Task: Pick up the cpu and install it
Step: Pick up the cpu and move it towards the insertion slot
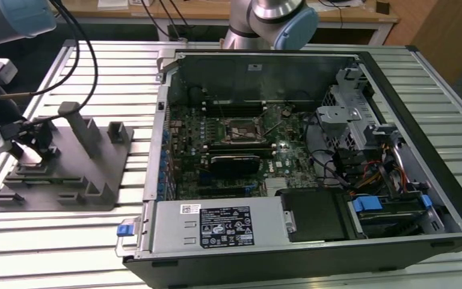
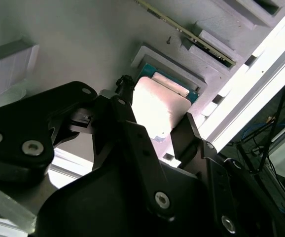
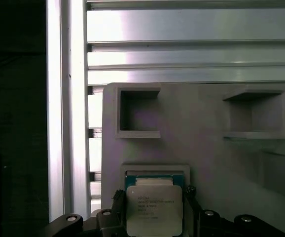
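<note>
The cpu, a flat square chip with a silvery top plate and a green edge, lies in a shallow square recess of the grey fixture block. In the second wrist view the cpu glares white. My gripper is down over it with a black finger against each of two opposite sides, shut on the chip. In the exterior view the gripper is low over the far-left part of the fixture. The silvery socket frame sits on the motherboard inside the open computer case.
The open computer case lies on the slatted metal table, to the exterior view's right of the fixture. Upright grey posts rise from the fixture beside the gripper. Cables hang over the table's left part.
</note>
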You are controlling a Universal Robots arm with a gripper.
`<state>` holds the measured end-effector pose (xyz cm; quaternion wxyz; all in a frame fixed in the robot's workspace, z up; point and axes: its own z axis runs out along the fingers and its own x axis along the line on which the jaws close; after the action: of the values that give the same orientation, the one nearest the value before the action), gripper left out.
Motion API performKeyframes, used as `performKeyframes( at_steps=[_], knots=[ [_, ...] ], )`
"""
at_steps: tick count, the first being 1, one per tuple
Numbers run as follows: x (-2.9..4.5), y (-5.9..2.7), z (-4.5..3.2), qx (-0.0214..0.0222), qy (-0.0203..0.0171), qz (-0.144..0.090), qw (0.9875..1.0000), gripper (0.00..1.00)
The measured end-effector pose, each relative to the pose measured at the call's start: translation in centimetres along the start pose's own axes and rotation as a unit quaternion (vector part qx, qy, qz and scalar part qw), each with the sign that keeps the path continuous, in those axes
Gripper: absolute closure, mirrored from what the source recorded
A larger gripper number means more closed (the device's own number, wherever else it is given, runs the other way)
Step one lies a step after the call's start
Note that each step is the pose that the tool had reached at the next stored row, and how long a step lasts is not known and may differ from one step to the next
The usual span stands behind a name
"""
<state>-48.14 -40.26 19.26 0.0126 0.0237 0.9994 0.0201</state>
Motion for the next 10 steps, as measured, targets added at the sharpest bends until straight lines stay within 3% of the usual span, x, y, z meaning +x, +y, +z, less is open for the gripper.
performKeyframes(
  at_steps=[10],
  knots=[
    [-0.03,0.05,-1.13,-0.0001,-0.0001,0.0,1.0,0.45]
  ],
)
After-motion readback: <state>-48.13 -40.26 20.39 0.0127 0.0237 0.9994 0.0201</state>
